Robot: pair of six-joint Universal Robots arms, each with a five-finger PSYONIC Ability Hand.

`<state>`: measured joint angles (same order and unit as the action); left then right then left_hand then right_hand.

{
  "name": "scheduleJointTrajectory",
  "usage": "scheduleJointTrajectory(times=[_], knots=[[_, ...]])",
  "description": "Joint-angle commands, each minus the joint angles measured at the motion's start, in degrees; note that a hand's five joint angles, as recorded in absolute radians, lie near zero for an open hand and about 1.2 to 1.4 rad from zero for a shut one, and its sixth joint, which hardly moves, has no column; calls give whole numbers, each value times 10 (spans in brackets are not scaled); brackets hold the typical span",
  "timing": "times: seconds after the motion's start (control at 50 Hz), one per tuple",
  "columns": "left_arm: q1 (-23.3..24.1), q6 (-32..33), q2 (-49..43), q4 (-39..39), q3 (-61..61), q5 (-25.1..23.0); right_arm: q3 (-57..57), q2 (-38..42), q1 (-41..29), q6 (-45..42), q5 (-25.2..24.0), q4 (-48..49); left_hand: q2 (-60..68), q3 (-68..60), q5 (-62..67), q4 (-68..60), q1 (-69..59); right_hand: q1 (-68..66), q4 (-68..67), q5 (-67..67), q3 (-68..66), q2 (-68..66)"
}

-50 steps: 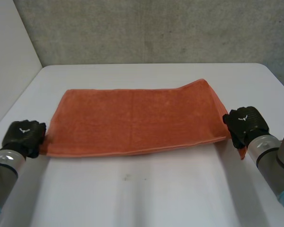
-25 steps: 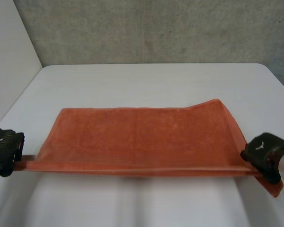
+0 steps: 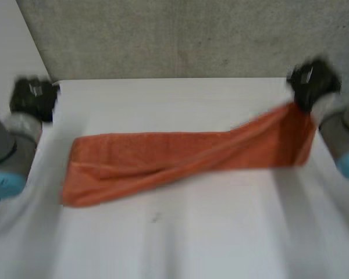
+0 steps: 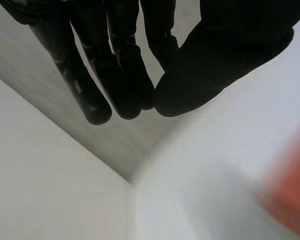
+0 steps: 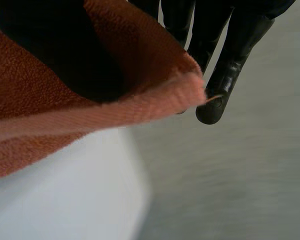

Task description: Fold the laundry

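Observation:
An orange towel (image 3: pixel 163 154) lies bunched lengthwise across the white table (image 3: pixel 192 244). Its left end rests flat on the table. Its right end rises off the table to my right hand (image 3: pixel 311 81), which is up near the table's far right corner. In the right wrist view the thumb and fingers (image 5: pixel 235 55) pinch a corner of the towel (image 5: pixel 155 85). My left hand (image 3: pixel 32 96) hangs above the far left corner, apart from the cloth. Its fingers (image 4: pixel 115 65) meet the thumb with nothing between them, and the towel (image 4: pixel 290 185) lies some way beyond its fingertips.
A grey wall (image 3: pixel 180 35) runs behind the table's far edge, and a white wall (image 3: pixel 9 40) stands at the left. Bare table lies in front of the towel.
Both hands have risen and swung toward the far side. The left hand has let go and its end of the towel dropped to the table. The right hand carried its corner up.

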<state>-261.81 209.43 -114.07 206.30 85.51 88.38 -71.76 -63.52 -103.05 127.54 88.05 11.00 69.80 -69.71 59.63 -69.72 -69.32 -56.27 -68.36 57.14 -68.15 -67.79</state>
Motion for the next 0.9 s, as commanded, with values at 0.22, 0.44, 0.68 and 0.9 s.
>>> scheduleJointTrajectory(times=[0.22,0.44,0.68,0.9], knots=[[28,-59,41,72,-41,7,14,-35,-60,72,26,25,102,-103,104,-103,-107,-237,-116,129,-119,-122],[61,-101,46,37,90,2,-42,-85,-68,69,31,18,-520,519,-518,519,515,-237,-116,129,-119,-122],[190,-322,14,-45,41,-5,17,-206,-99,71,41,-36,-537,536,-535,536,532,-237,-116,129,-119,-122],[239,-415,-72,-89,-31,-96,27,-264,-152,70,45,-62,-535,534,-534,535,530,-237,-116,129,-119,-122]])
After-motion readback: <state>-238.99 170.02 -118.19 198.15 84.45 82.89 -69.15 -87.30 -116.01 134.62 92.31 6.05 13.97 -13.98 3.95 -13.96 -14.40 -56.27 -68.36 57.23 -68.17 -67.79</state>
